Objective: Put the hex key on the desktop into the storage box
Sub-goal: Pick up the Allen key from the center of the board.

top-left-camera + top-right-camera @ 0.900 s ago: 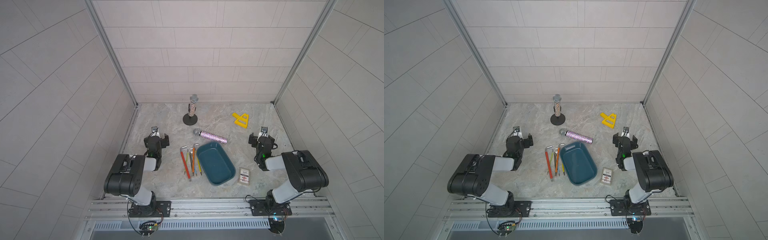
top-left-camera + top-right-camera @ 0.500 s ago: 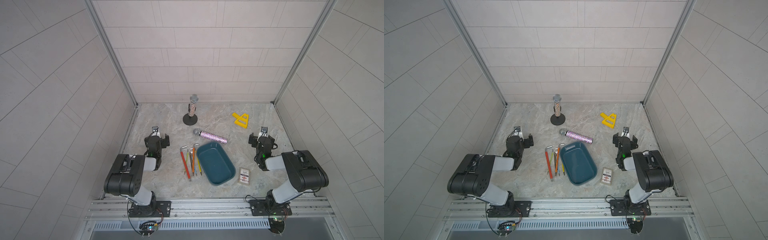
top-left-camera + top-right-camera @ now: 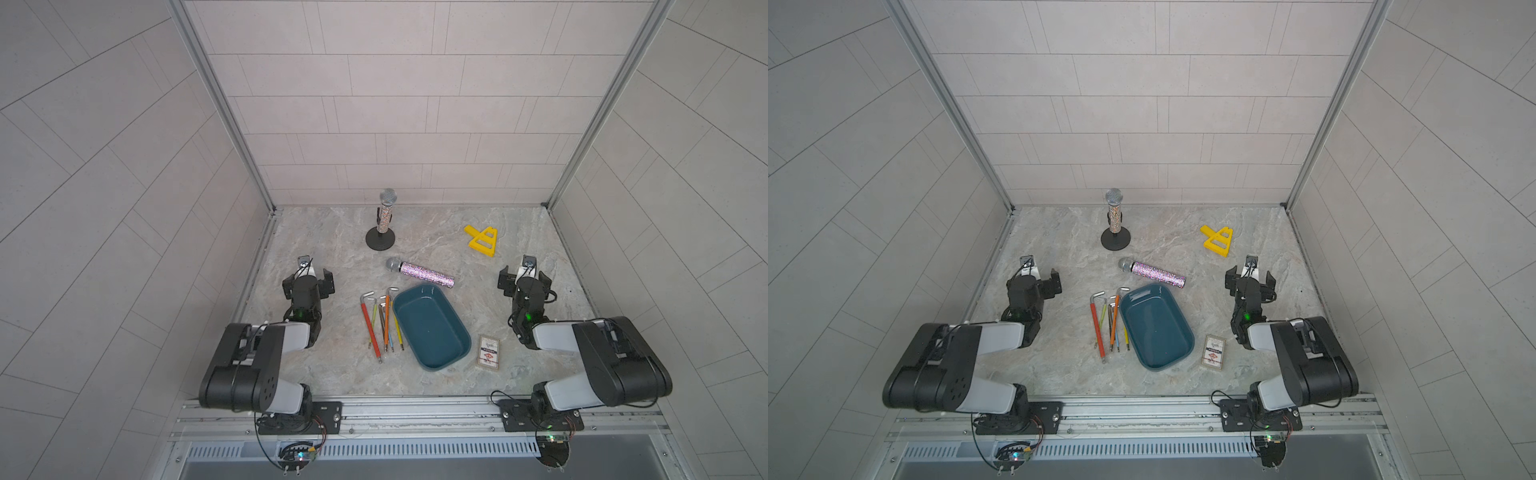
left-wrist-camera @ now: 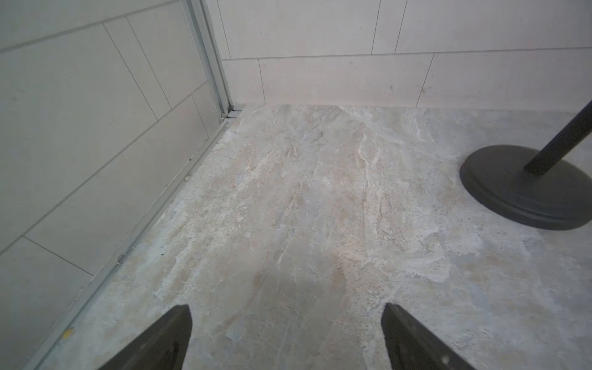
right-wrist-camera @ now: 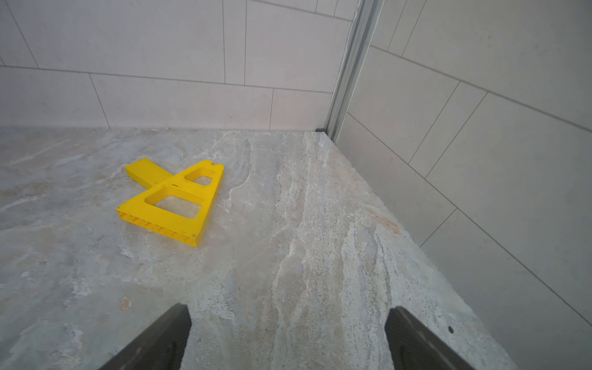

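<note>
Looking down in both top views, we are seeing the hex keys (image 3: 381, 322) lying as a loose bundle on the table (image 3: 332, 232), near its middle and just left of the storage box (image 3: 432, 332). Whether the rightmost key is touching the box wall, we cannot tell. Neither wrist view is catching them. Their long shafts are running near to far, with the bent short ends at the far end and the straight tips pointing toward the near edge. The red hex key (image 3: 370, 328), the leftmost, is slanting slightly, its near tip sitting further right than its far end. The storage box is lying empty, its long axis running from far left to near right.

The left wrist view is showing bare table, the far left corner and the black stand base (image 4: 525, 189). The right wrist view is showing the yellow plastic piece (image 5: 173, 205) near the far right corner. There the left fingers (image 4: 160, 339) and right fingers (image 5: 157, 339) are standing wide apart, holding nothing. Only the top views are showing the lying microphone (image 3: 419, 272) beyond the box and the card box (image 3: 488, 351) to its right.
</note>
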Controlling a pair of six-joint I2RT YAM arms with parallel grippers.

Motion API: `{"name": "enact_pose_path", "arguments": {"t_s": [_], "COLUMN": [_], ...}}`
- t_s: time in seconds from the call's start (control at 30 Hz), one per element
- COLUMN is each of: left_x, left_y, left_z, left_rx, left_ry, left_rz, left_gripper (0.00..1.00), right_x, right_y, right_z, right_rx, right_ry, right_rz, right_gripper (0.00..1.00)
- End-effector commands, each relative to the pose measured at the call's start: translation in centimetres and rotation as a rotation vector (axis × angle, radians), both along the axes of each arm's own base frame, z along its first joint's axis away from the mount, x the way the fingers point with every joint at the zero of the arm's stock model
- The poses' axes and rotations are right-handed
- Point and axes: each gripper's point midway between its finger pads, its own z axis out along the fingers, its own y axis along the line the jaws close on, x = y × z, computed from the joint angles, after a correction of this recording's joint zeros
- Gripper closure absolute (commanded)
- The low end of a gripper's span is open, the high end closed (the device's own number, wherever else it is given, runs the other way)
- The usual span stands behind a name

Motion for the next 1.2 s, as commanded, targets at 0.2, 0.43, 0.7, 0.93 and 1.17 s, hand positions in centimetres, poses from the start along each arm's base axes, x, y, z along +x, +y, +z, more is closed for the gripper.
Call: {"name": "enact_pose_path", "arguments": {"t_s": [0.2,0.43,0.7,0.93,1.17], "left_x": [-1.7,-0.2,-2.6,-8.8,-11.4], "left_y": [-2.1,-8.0,-10.2,-12.7,-14.7], "left_z": [15.1,18.0,12.9,5.9,0.1], "left_rx": [-0.047,-0.771,-0.738,-0.498,-0.539], "left_ry": [-0.193,-0.098,0.287,0.680,0.824], "left_rz": [0.046,-0.210,-0.100,-0.060,-0.015], "left_gripper": [0.00,0.00,0.03,0.22,0.41], "right_x": [-2.2,-3.5,-3.2,-4.5,-7.0], "right_y": [-0.7,-0.4,1.8,6.4,10.0], "right_z": [20.2,25.1,22.6,18.6,15.7], "right_rx": [0.084,0.746,0.712,0.557,0.439], "right_ry": [-0.340,-0.430,-0.068,0.327,0.481], "right_rz": [-0.064,-0.031,-0.064,0.024,0.141], "right_gripper": [0.00,0.00,0.00,0.01,0.07]}}
